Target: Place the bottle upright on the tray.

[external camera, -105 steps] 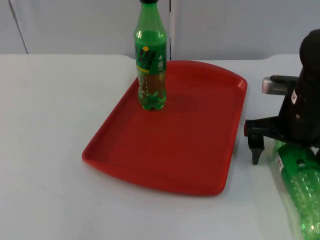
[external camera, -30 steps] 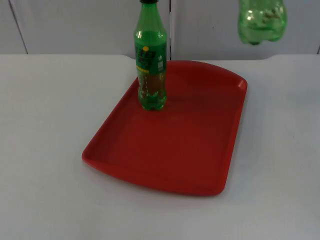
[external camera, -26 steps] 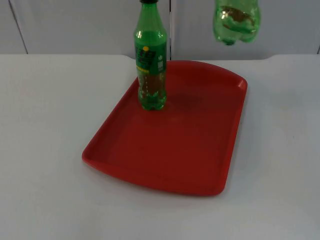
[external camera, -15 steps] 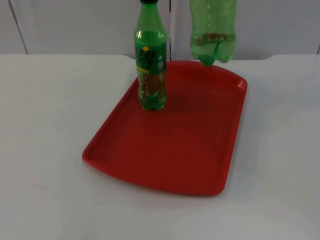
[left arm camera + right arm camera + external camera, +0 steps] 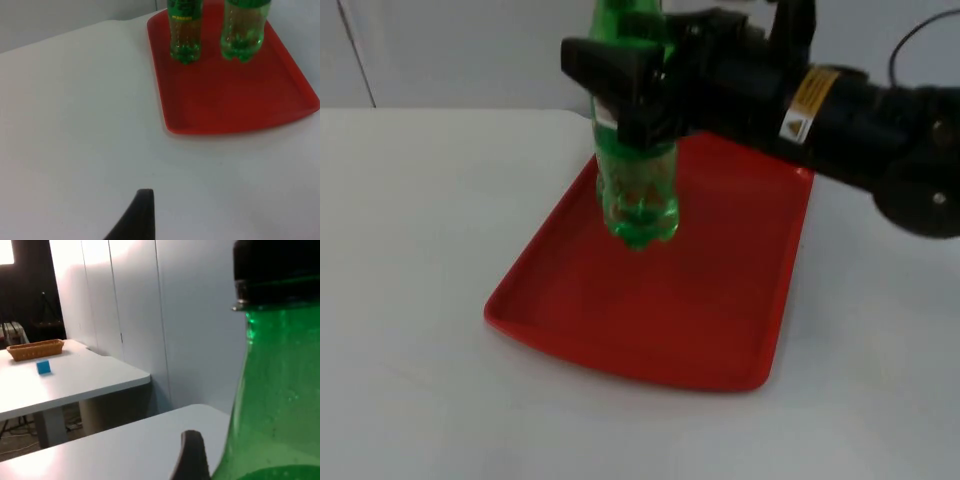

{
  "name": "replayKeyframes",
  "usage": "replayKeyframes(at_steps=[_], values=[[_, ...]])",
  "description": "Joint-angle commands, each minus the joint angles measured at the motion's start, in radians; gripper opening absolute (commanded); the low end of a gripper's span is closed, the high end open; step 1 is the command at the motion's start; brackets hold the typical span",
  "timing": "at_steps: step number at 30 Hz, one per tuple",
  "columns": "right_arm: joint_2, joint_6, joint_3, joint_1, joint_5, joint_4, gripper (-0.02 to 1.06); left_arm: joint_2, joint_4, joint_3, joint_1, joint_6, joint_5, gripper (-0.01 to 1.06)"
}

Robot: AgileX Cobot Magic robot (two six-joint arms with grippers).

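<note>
A red tray point(image 5: 620, 362) lies on the white table. My right gripper point(image 5: 636, 98) reaches in from the right and is shut on a green bottle point(image 5: 640, 195), which it holds upright with its base just above the tray floor. The base does not touch the tray. This bottle hides most of a second green bottle standing at the tray's back. In the left wrist view the labelled standing bottle point(image 5: 185, 30) and the held bottle point(image 5: 243, 31) are side by side. The right wrist view has a green bottle point(image 5: 272, 405) with a black cap close to a fingertip point(image 5: 192, 456). My left gripper waits over the table left of the tray, one fingertip point(image 5: 140, 212) in sight.
The grey partition wall stands just behind the tray. White table surface runs to the left of and in front of the tray. Further along the wall, the right wrist view catches another table with a wicker basket point(image 5: 36, 349) and a blue block point(image 5: 43, 367).
The held bottle came down and leftward from high at the back right. It now hangs upright low over the tray in front of the standing bottle, and the right arm has entered the view.
</note>
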Motion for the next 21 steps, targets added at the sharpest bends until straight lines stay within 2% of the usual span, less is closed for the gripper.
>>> replayKeyframes(at_steps=[1, 8, 21], values=[[0.042, 0.011, -0.032, -0.001, -0.079, -0.01, 0.0, -0.004, 0.003, 0.005, 0.005, -0.006, -0.001, 1.05], [0.152, 0.055, -0.109, -0.001, -0.104, -0.055, 0.0, -0.004, 0.003, 0.005, 0.005, -0.006, -0.001, 1.05], [0.212, 0.055, -0.111, -0.001, -0.097, -0.057, 0.0, -0.004, 0.005, 0.005, 0.005, -0.006, -0.001, 1.05]])
